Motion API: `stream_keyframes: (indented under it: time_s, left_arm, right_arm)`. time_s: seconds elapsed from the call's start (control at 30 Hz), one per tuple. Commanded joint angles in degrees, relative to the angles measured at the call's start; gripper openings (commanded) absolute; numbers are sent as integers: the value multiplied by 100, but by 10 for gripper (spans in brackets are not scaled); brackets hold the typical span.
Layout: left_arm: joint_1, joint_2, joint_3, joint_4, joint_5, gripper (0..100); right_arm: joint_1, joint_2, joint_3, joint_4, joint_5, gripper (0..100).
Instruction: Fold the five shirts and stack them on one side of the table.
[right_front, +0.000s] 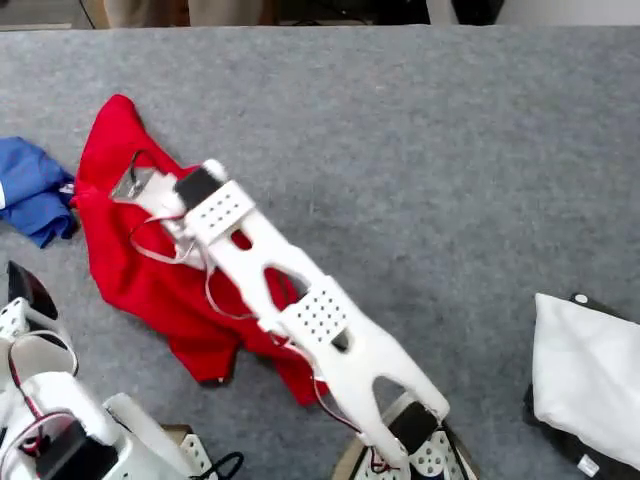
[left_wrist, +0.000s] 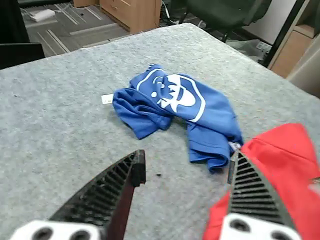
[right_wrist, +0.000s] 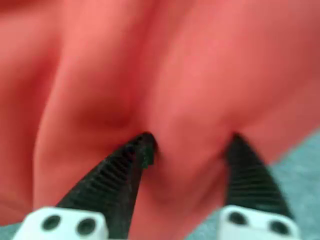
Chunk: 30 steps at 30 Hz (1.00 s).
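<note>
Right gripper (right_wrist: 190, 145) is partly open and closing, pressed down into the red shirt (right_wrist: 175, 60); a ridge of red cloth is bunched between the two ribbed black fingers (right_wrist: 125, 170), but nothing is clamped. In the high view the right gripper (right_front: 135, 185) is seen at the end of the white arm stretched diagonally from the near edge, over the upper part of the red shirt (right_front: 150, 280). The red shirt is spread out crumpled and unfolded on the left half of the grey table (right_front: 450, 150), partly covered by the arm. Left gripper (left_wrist: 188, 162) is also held open, with nothing in it, above bare table between the blue and red shirts; it is seen low at the left edge of the high view (right_front: 25, 285). The blue shirt (left_wrist: 175, 105) is left crumpled with its white print facing up, just beside the red shirt's edge (left_wrist: 285, 165) and at the table's far left (right_front: 30, 190). A small white tag (left_wrist: 107, 98) is seen on the table beside the blue shirt. A folded white shirt (right_front: 590, 370) is stacked on a dark garment (right_front: 548, 425) at the right edge, well apart from the others.
</note>
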Motion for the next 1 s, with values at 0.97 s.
stream_keyframes:
  time_s: [0.97]
  left_arm:
    - [1591,-374,1662,-897,-105,248]
  right_arm:
    - [5200,-1692,866,176,1609,127]
